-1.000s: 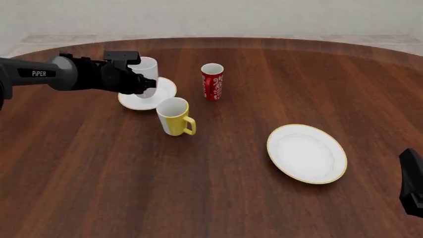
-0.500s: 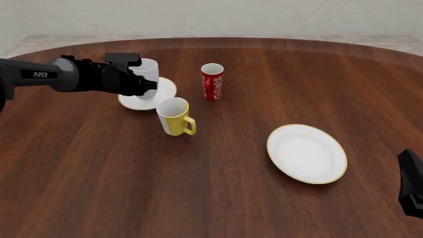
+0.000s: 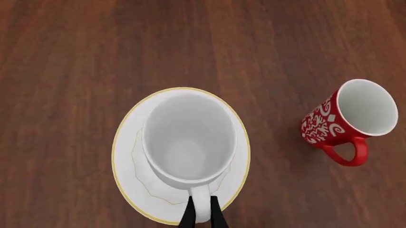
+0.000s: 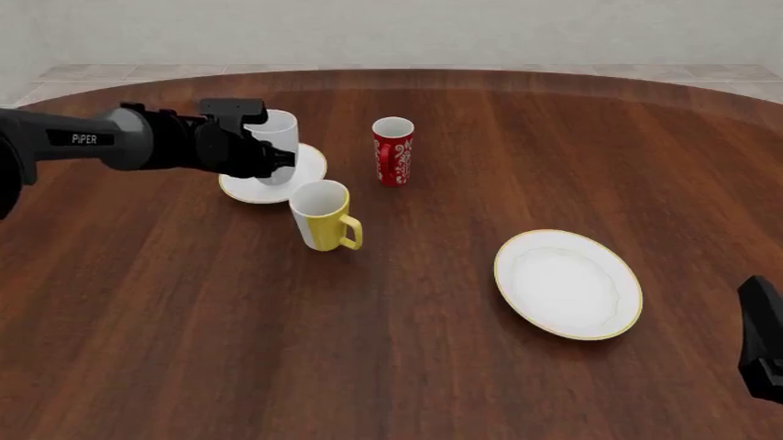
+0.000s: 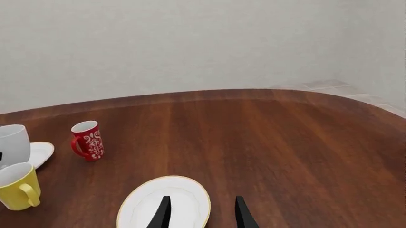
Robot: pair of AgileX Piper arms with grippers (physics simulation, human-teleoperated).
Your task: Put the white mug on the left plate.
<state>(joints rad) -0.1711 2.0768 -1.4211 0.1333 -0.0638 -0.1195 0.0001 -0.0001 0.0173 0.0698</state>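
The white mug [image 4: 281,131] stands upright over the left plate [image 4: 306,170], a small gold-rimmed one at the far left of the table. I cannot tell whether its base touches the plate. My left gripper [image 4: 271,159] comes in from the left and is shut on the mug's handle. In the left wrist view the mug [image 3: 188,140] covers most of the plate [image 3: 127,137], and the gripper [image 3: 201,216] pinches the handle between its dark fingers [image 3: 188,216]. My right gripper [image 5: 201,213] hangs open and empty near the table's right front.
A yellow mug [image 4: 323,216] stands just in front of the left plate. A red patterned cup [image 4: 393,151] with a handle stands to the plate's right. A larger gold-rimmed plate [image 4: 567,282] lies at the right, to the left of my right gripper's fingers.
My left gripper and the white mug have shifted slightly to the right over the small plate. The right arm has stayed where it was.
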